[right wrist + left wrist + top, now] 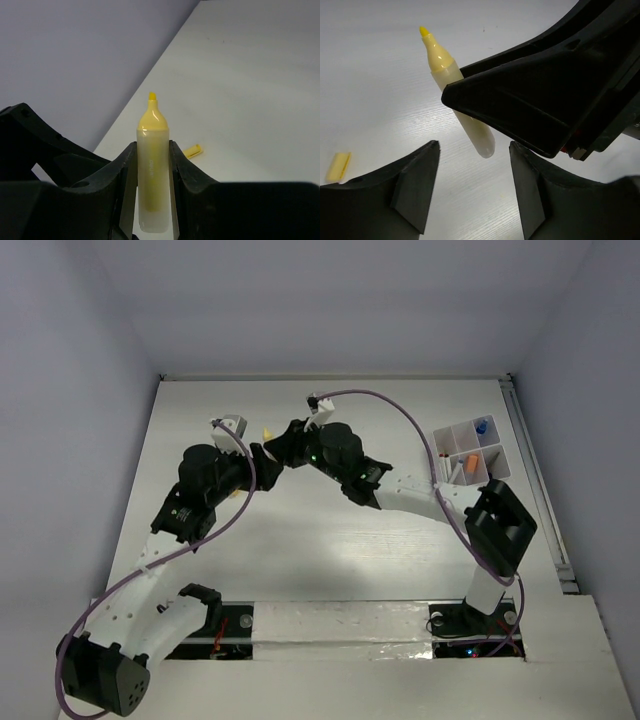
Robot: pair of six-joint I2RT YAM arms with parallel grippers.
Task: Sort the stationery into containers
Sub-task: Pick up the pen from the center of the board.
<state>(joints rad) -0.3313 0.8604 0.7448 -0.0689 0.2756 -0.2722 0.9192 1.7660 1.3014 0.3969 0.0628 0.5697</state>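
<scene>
White table (300,540); right end effector (152,146) clamps yellow highlighter (152,125), left end effector (474,146) open; highlighter mostly hidden overhead.

Right wrist view: the pads of the right tool (152,145) covered both flanks of the yellow highlighter (151,165), and the dark bulk (45,165) to the tool's left was the left tool. A small yellow piece (192,151) lay beyond the tool, right of the tip. Cap or offcut, no telling. Left wrist view: a black finger of the right tool crossed the barrel's middle and hid it, while the left tool (474,143) had both fingers cut off by the bottom edge. From above, both tools buried the highlighter; only a yellow speck showed. Far to the right of the right tool, the organizer box (468,452) held bits too small to identify.
</scene>
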